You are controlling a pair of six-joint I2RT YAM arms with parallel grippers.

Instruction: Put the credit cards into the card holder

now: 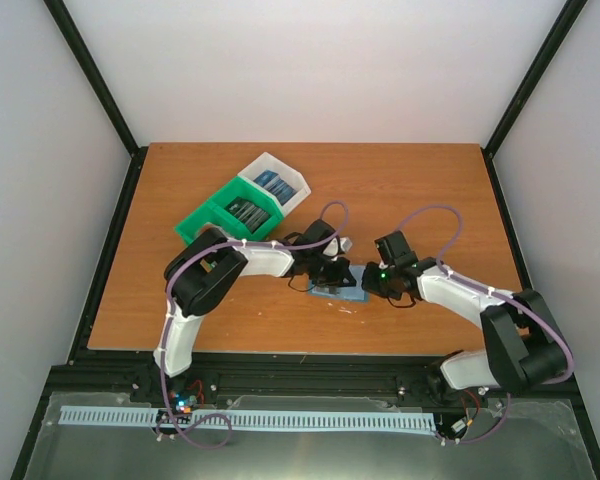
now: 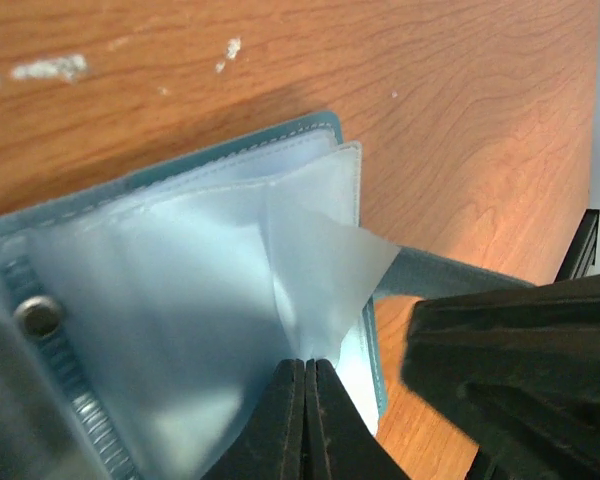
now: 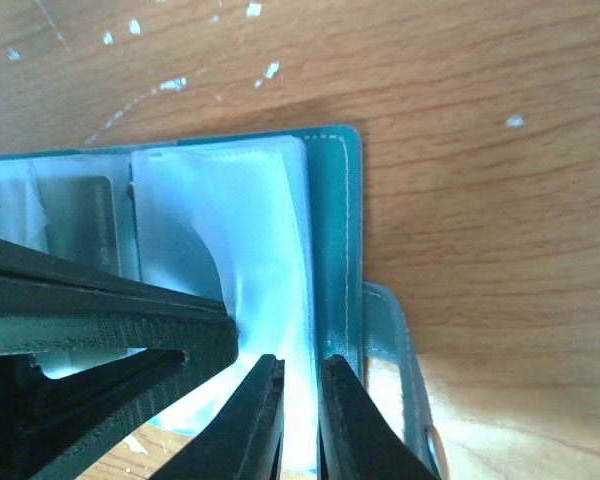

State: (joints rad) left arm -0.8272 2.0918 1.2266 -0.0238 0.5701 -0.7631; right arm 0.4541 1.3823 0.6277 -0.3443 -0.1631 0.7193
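The teal card holder [image 1: 340, 293] lies open on the wooden table, its clear pale-blue sleeves [image 2: 180, 300] facing up. My left gripper [image 2: 310, 362] is shut on the corner of one clear sleeve and lifts it into a peak. My right gripper [image 3: 302, 362] hovers over the sleeves beside the teal cover edge [image 3: 335, 220], its jaws a narrow gap apart with nothing clamped. A greyish card [image 3: 80, 215] shows inside a sleeve on the other half. Credit cards [image 1: 248, 212] stand in the bins behind. In the top view both grippers [image 1: 332, 272] [image 1: 365, 283] meet over the holder.
A green bin [image 1: 195, 225] and a white bin [image 1: 298, 182] sit joined at the back left of the holder, holding dark and blue cards. The holder's teal closing strap [image 3: 400, 340] sticks out on the table. The table's near edge lies some way in front of the grippers.
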